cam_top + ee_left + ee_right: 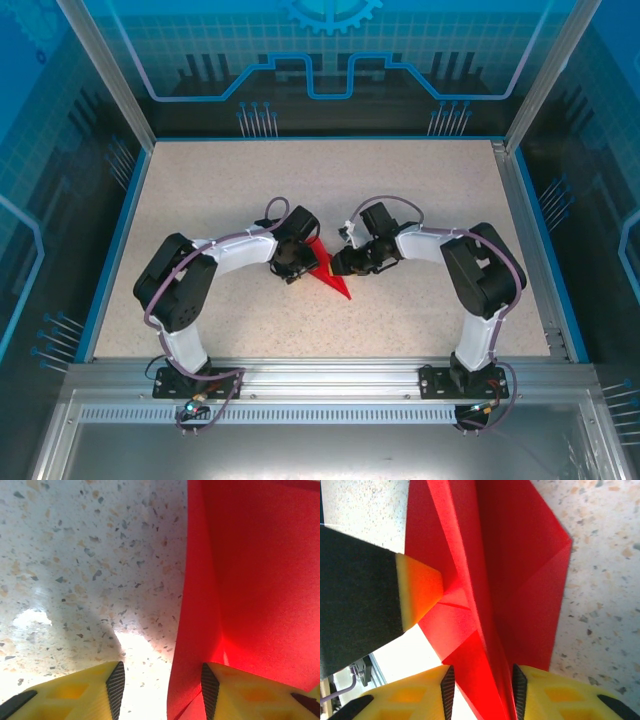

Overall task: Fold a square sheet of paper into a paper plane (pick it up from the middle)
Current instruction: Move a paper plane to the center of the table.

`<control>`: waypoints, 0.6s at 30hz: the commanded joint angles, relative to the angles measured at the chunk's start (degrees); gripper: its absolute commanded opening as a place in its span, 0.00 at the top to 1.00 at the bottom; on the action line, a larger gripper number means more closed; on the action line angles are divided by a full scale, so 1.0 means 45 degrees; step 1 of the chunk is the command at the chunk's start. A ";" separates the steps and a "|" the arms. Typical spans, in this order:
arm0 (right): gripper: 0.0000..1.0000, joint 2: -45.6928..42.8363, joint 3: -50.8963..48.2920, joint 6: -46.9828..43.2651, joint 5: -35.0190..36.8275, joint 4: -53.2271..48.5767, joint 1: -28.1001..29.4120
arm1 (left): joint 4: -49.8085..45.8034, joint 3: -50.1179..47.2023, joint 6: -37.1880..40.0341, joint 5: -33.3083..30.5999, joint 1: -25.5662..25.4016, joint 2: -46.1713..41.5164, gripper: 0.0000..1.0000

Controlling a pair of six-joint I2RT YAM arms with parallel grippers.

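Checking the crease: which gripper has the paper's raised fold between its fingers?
The right gripper: the red paper's upright fold runs between its fingers. The left gripper's gap sits mostly over bare table.

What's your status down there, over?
Left gripper open, touching the red paper. Right gripper open, astride its raised fold. No obstruction seen.
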 commanded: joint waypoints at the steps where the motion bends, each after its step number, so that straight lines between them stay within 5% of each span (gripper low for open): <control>1: 0.61 -0.0384 0.0055 -0.0546 0.0142 -0.0374 0.0285 | 0.0076 -0.0168 -0.0117 -0.0049 0.0108 -0.0375 0.53; 9: 0.60 -0.0064 0.0327 -0.0806 0.0940 -0.0739 0.0649 | 0.0115 -0.0192 -0.0108 -0.0017 0.0105 -0.0446 0.53; 18: 0.74 0.0391 0.0868 -0.1290 0.2015 -0.1246 0.0890 | 0.0706 -0.0700 0.0071 -0.0044 0.0103 -0.1080 0.53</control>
